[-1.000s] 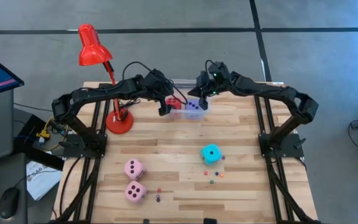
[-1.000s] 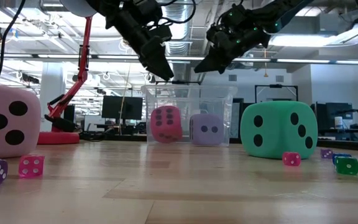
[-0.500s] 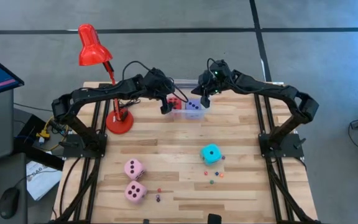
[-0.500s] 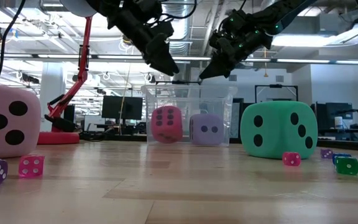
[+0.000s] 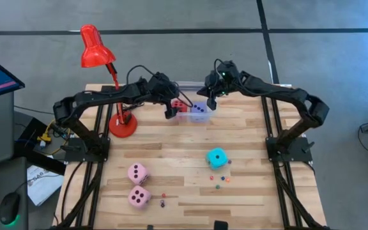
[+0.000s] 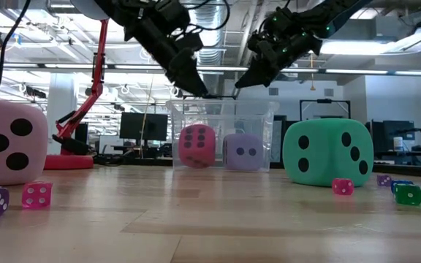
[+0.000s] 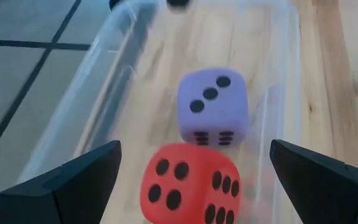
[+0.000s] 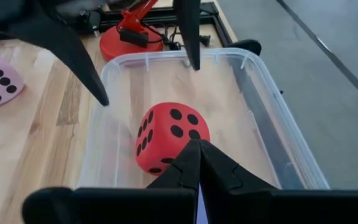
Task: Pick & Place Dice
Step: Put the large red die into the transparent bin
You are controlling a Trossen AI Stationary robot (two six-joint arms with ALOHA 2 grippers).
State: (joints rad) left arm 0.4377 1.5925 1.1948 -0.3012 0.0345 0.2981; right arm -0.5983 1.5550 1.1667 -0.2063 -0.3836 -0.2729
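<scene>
At the top centre of the high view a clear bin (image 5: 191, 112) sits on the tabletop (image 5: 171, 147), holding the red die (image 7: 189, 184) and the lavender die (image 7: 212, 106) side by side. The left hand (image 5: 170, 108) hovers over the bin's left end, fingers spread, empty. The right hand (image 5: 210, 101) hangs above its right end, fingers pressed together. The cyan die (image 5: 217, 157) lies right of centre; two pink dice (image 5: 138, 172) lie lower left.

the left gripper (image 6: 196, 86) stayed above the bin (image 6: 221, 109).
</scene>
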